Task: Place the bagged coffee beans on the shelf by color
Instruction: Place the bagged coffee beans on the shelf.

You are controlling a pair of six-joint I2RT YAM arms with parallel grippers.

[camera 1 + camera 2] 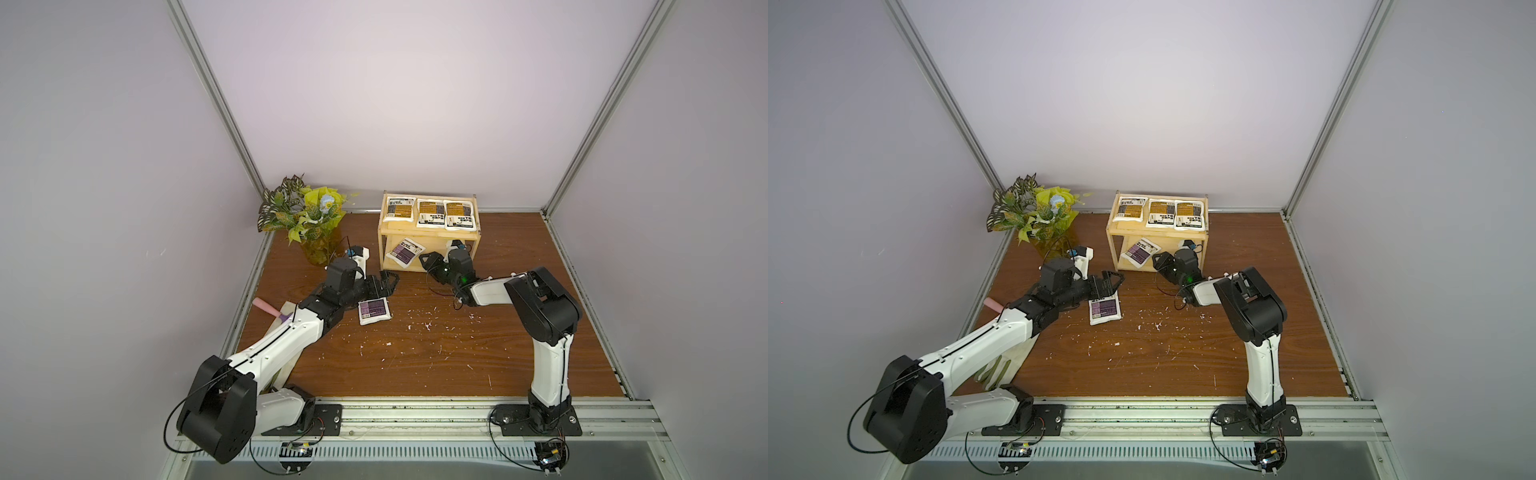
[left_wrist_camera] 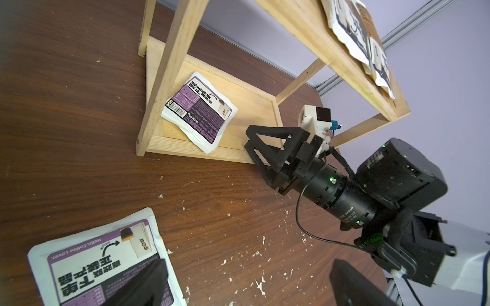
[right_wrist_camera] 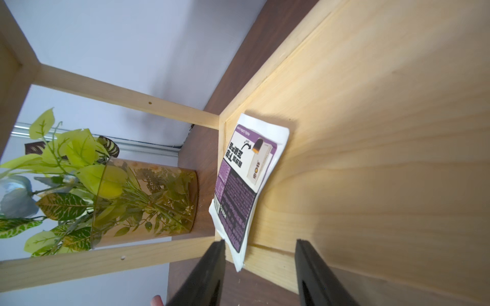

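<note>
Pale raw-wood shelf [image 1: 432, 233]: two tiers, thin square posts, open sides. Upper tier: three orange-brown pouches [image 1: 431, 214], flat white film with black print, side by side in a row. Lower tier: one purple pouch [image 2: 198, 111], glossy, lying flat and skewed, one corner at the front edge. Flat on the tabletop [image 1: 415, 357], near the shelf, a second purple pouch [image 1: 375, 311]; surface dark wood-grain, scratched, flecked with white crumbs. Over that pouch's far edge, left gripper [image 1: 392, 282], black angular jaws spread wide, nothing between them; no contact with the film. Just before the lower tier, right gripper [image 2: 248, 138], jaws partly apart, holding nothing, near the skewed pouch's corner. Beside the shelf, amber translucent vase [image 3: 148, 201], cylindrical, stuffed with green and variegated leaves.
</note>
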